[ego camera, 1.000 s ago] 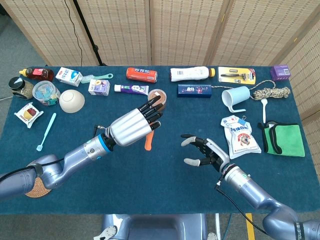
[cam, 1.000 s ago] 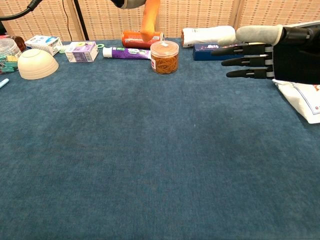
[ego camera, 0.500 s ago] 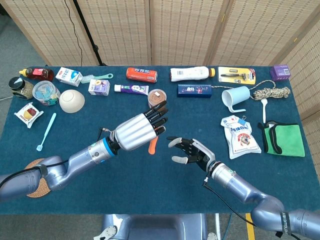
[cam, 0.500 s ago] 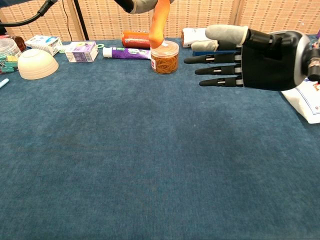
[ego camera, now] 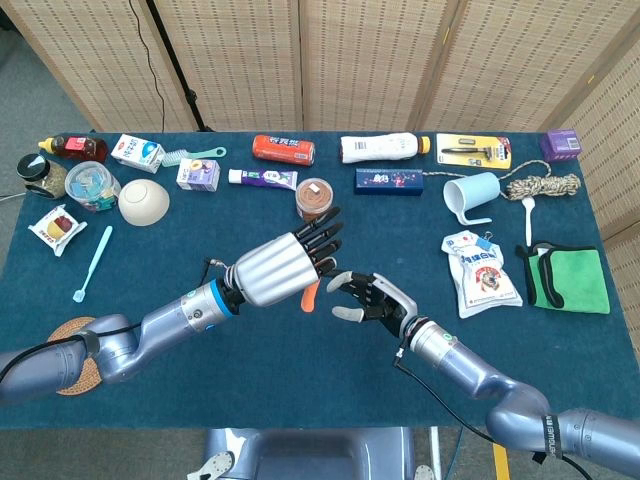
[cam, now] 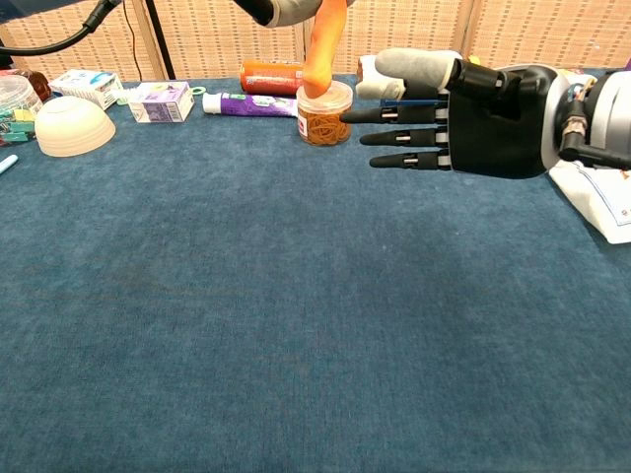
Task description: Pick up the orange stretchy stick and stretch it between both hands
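Plainly, the orange stretchy stick point(cam: 324, 44) hangs short — unstretched — smooth, round-tipped

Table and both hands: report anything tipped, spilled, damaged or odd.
Little stands out. The blue cup lies on its side near the rope. The left hand holds the orange stick hanging in the air, and the right hand is open beside it, not gripping yet. No spills or damage.
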